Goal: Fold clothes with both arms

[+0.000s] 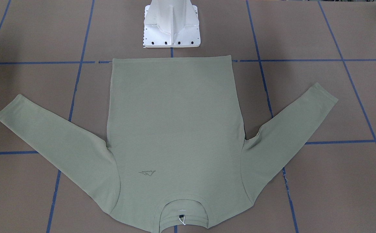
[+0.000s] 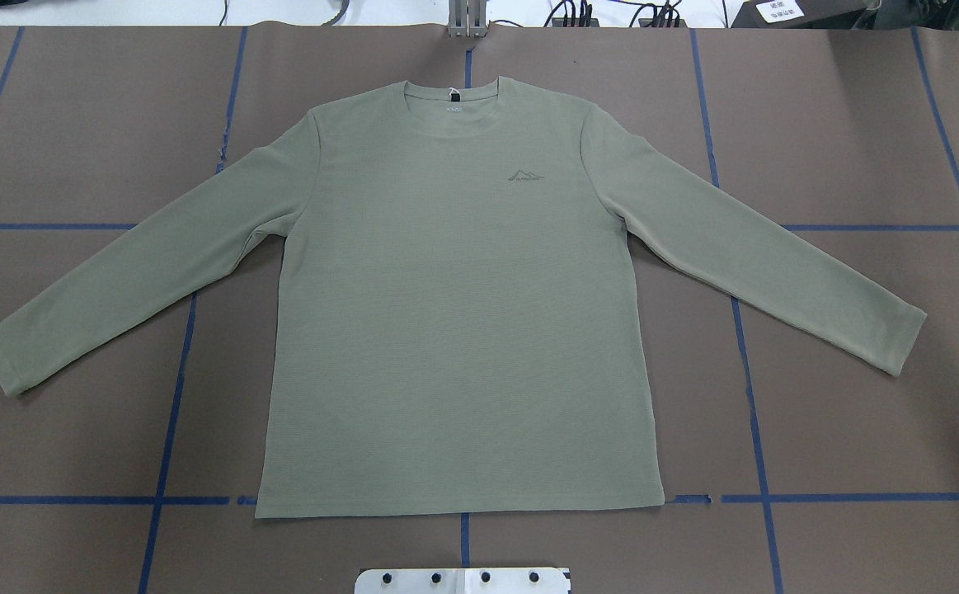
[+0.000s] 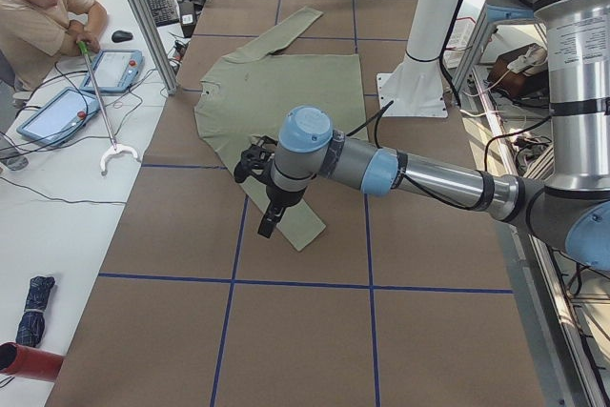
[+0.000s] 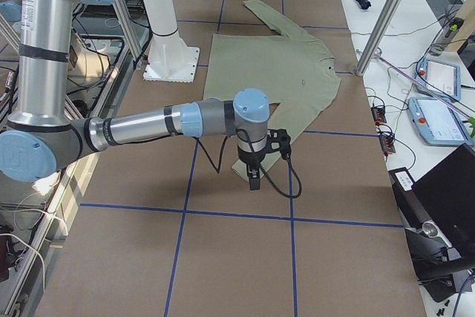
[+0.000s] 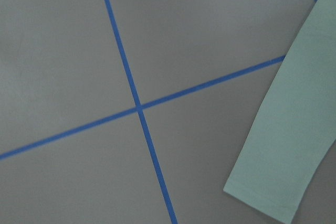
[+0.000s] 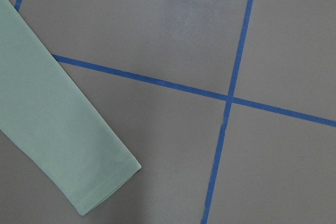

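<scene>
The shirt (image 2: 454,330) lies flat, front up, sleeves spread, on the surface (image 2: 858,429). Overhead and front views show it whole. Only the side views show the left fingers (image 3: 268,220) and right fingers (image 4: 254,177), raised over the surface; whether they are apart or together cannot be determined. Below the left fingers, off to one side, lies a cuff (image 5: 273,192); below the right fingers, the other cuff (image 6: 100,182)

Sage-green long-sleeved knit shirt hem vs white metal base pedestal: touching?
Apart. Front-facing view shows bare brown table between the hem of the sage-green shirt and the white pedestal; overhead agrees.
</scene>
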`<action>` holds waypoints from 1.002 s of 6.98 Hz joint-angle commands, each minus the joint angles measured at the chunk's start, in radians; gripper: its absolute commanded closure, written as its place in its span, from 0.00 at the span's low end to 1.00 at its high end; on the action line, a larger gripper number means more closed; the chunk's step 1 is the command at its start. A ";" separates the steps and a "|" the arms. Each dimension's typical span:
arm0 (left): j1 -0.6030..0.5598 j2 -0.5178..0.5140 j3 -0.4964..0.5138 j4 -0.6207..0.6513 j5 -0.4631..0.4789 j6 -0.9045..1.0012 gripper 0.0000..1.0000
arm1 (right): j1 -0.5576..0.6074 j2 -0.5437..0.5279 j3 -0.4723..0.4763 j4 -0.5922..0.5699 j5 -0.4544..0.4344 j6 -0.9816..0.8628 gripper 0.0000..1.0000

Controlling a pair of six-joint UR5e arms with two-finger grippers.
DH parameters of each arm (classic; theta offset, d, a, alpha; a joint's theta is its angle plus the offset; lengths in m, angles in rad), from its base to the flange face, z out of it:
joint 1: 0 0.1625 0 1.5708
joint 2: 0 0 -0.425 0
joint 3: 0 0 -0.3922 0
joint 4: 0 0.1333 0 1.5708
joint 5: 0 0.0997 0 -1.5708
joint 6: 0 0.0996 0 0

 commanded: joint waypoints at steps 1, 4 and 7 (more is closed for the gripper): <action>-0.001 -0.003 0.002 -0.048 -0.002 0.002 0.00 | -0.089 -0.069 -0.025 0.299 0.019 0.323 0.00; -0.001 -0.007 -0.002 -0.048 -0.002 0.002 0.00 | -0.455 -0.082 -0.261 0.990 -0.272 0.964 0.06; -0.001 -0.007 -0.004 -0.050 -0.003 0.002 0.00 | -0.523 -0.074 -0.379 1.077 -0.322 1.006 0.24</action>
